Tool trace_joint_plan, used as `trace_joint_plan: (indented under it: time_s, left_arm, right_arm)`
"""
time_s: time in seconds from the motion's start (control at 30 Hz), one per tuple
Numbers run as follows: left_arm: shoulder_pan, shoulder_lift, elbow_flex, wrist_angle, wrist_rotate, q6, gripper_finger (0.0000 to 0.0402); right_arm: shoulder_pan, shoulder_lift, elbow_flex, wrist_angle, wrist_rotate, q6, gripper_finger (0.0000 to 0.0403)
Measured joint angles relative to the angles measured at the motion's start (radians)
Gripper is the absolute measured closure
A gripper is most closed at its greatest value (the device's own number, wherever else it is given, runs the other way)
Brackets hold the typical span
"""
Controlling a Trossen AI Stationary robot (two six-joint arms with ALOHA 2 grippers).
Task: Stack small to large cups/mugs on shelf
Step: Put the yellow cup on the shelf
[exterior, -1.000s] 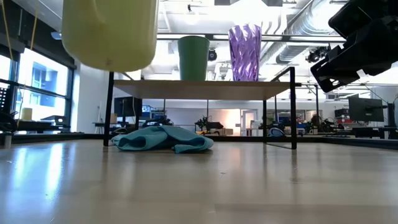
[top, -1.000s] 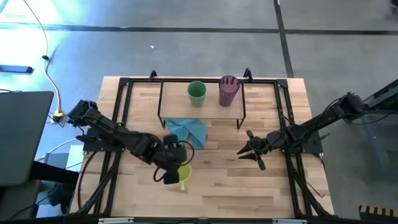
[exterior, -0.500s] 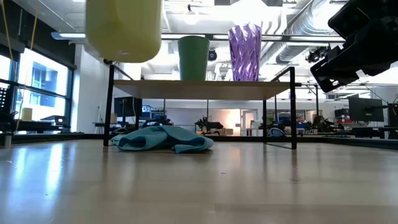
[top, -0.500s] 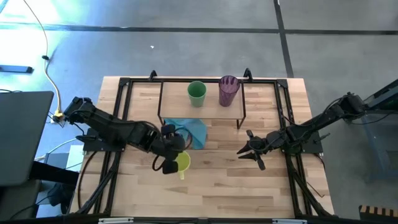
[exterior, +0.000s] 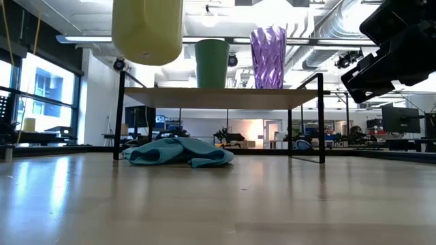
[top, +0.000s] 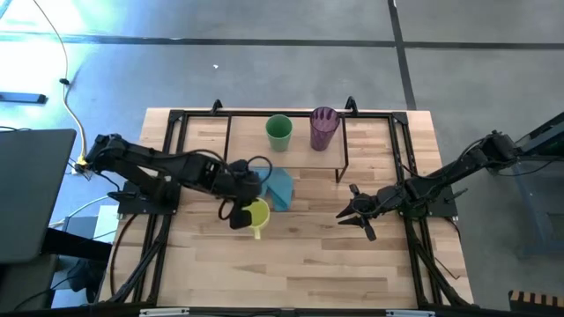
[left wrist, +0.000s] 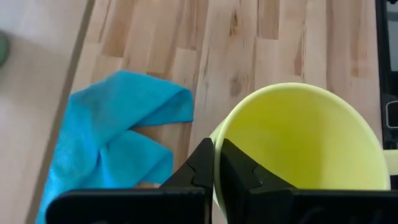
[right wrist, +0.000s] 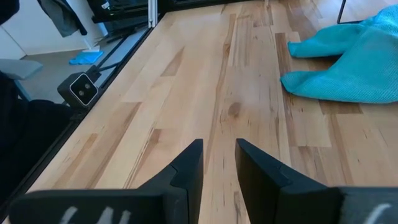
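The short yellow-green mug hangs in my left gripper above the tabletop, near the blue cloth; in the low view the mug floats high at the left. The green cup and the purple tumbler stand upright side by side on the shelf, which also shows in the low view as a board on thin dark legs. My right gripper waits open over the table's right half, touching nothing. My left gripper pinches the mug's wall at the rim, one finger inside the hollow and one outside. The fingers come from above, slanting from the table's left. The mug is upright and lifted clear of the table, its handle toward the near edge.
A crumpled light blue cloth lies on the table just in front of the shelf's left half, under my left arm's path; it also shows in the right wrist view. Black rails frame the tabletop, which is bare wood toward the near edge.
My left gripper has carried the mug toward the table's far edge, closer to the cloth and the shelf, keeping it upright and lifted. In the low view the mug has drifted right and shrunk. My right arm has kept still.
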Motion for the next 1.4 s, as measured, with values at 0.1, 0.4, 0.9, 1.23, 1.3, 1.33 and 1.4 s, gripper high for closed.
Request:
trace_joint_plan:
  time_s: [0.1,0.4,0.9,1.23,1.3,1.33,1.4]
  left_arm:
    - [0.020,-0.026,0.000,-0.009,0.003,0.016,0.0401]
    - [0.085,-0.099,0.000,-0.045,0.004,0.086,0.0401]
    - [0.305,-0.150,-0.001,-0.067,0.144,0.264,0.0401]
    - [0.446,-0.151,-0.001,-0.073,0.228,0.441,0.0401]
    - [0.472,-0.151,-0.001,-0.073,0.239,0.480,0.0401]
    - [0.486,-0.151,-0.001,-0.073,0.247,0.498,0.0401]
    - [0.519,-0.151,-0.001,-0.073,0.263,0.531,0.0401]
  right_arm:
    - [0.000,0.000,0.000,-0.002,0.000,0.000,0.0320]
    - [0.000,0.000,0.000,-0.009,0.000,0.000,0.0320]
    - [0.000,0.000,0.000,-0.010,0.000,0.012,0.0320]
    - [0.000,0.000,0.000,-0.010,0.001,0.040,0.0320]
    - [0.000,0.000,0.000,-0.010,0.001,0.056,0.0320]
    - [0.000,0.000,0.000,-0.010,0.001,0.064,0.0320]
    - [0.000,0.000,0.000,-0.010,0.008,0.080,0.0320]
